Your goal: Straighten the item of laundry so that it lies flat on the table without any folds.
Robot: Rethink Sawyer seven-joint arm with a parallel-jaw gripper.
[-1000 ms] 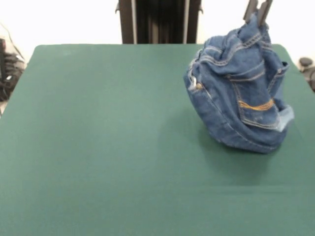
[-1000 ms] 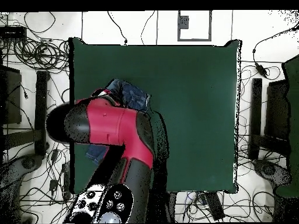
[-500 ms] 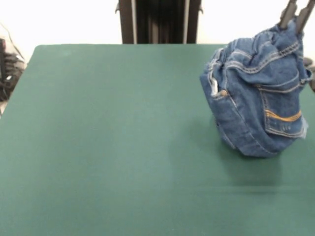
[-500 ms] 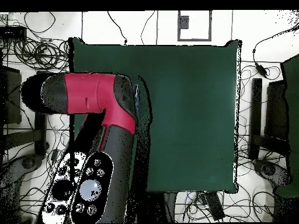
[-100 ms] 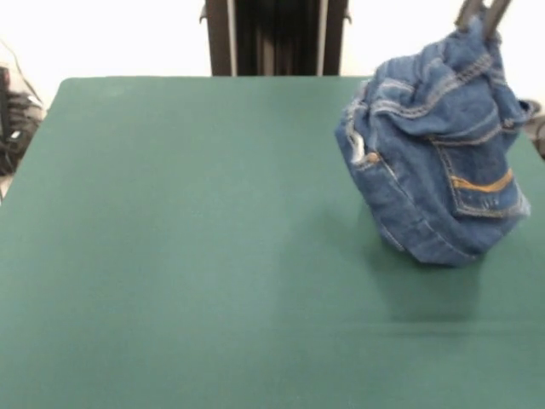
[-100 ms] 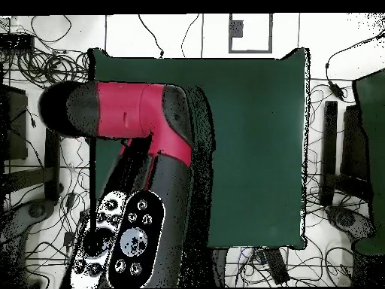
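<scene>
Hanging bunched from jaws [image 5: 479, 15] clenched on top fold, jeans [image 5: 434, 145] held at tabletop [image 5: 187, 239] right edge in front view, lower folds resting on cloth. Step judged: lifting to unfurl. Next: legs to be dragged out flat toward centre.

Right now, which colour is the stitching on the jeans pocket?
Orange, on the blue jeans; the front view shows it best.

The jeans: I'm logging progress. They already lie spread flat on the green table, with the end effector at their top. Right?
Not flat. The front view shows the jeans bunched in a tall crumpled heap, pinched at the top by the end effector and hanging from it, their lower part on the green table. The rest of the statement holds.
</scene>
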